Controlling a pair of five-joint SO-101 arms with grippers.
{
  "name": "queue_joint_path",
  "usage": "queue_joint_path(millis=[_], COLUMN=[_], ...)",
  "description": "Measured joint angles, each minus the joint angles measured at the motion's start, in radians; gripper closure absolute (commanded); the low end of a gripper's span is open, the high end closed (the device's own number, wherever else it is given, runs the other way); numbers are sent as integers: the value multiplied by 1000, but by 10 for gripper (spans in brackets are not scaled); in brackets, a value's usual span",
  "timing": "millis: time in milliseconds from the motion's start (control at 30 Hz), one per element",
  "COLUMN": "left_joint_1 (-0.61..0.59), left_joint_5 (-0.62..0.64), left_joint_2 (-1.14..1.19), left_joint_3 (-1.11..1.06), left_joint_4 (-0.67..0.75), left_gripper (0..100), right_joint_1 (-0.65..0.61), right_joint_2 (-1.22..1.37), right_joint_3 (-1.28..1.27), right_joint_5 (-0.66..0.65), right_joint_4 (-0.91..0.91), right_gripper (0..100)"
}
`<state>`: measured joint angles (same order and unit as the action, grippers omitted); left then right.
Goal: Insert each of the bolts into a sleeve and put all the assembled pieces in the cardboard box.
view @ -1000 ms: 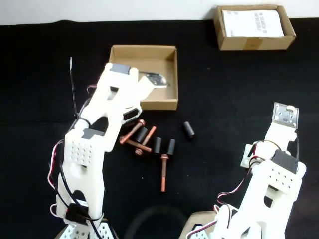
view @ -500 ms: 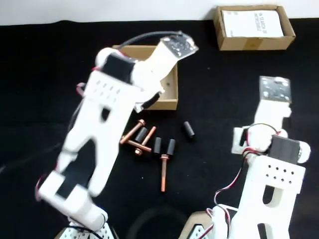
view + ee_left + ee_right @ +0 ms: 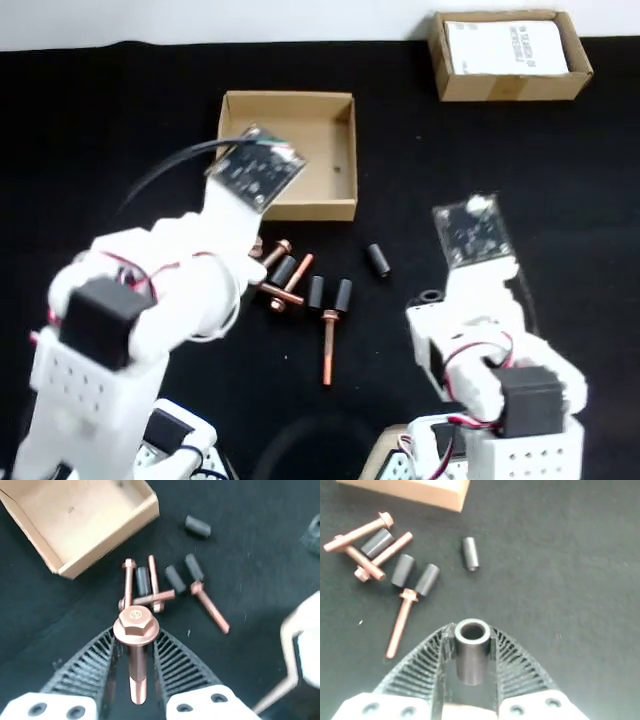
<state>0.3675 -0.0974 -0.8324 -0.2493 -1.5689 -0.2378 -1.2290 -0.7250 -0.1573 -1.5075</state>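
**High view.** Left arm and right arm stand over the black table cover. The open brown cardboard box sits beyond the parts pile. The part of its floor not covered by the left arm is bare, so no assembled piece is in it. A second brown carton at the far right corner holds a white printed sheet. Just in front of the cardboard box lie loose copper bolts and four short black sleeves, one of them apart from the rest, towards the right arm.

**Left wrist view.** The left gripper is clenched on a copper-coloured metal bolt w/ hex flange head. The head sits at the fingertips and the shank lies between the fingers. The pile and a corner of the cardboard box lie on the table past the fingertips.

**Right wrist view.** The right gripper grasps a black cylindrical sleeve, its open bore end at the fingertips. The pile is well apart from it.

**Step (judged).** This is the insertion stage — each arm has one half of a pair and the two are not yet mated. Approx. none of the task is done, since the box is bare where seen.

**Next move (judged).** The arms must meet so the free end of the bolt's shank lines up coaxially w/ the sleeve's bore, then push along that axis. Any tilt would likely jam the tip on the rim. I cannot tell whether enough shank is clear of the fingers for this — a re-grip may be needed.
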Motion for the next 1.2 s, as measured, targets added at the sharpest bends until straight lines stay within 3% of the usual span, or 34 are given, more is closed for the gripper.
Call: queue_joint_path(millis=[233,400,700,1000,1200], left_joint_1=[3,11,78,222,279], left_joint_5=[328,474,497,454,433], left_joint_2=[-172,-175,-69,138,244], left_joint_3=[-431,-529,-459,-252,-233], left_joint_4=[578,885,934,933,925], left_gripper=[992,992,992,992,992], right_joint_1=[-123,-166,-173,-173,-173], right_joint_2=[-279,-460,-582,-582,-582], right_joint_3=[-437,-652,-876,-936,-936], right_joint_5=[0,94,184,184,184], right_joint_4=[462,684,928,951,951], right_gripper=[991,991,991,991,991])
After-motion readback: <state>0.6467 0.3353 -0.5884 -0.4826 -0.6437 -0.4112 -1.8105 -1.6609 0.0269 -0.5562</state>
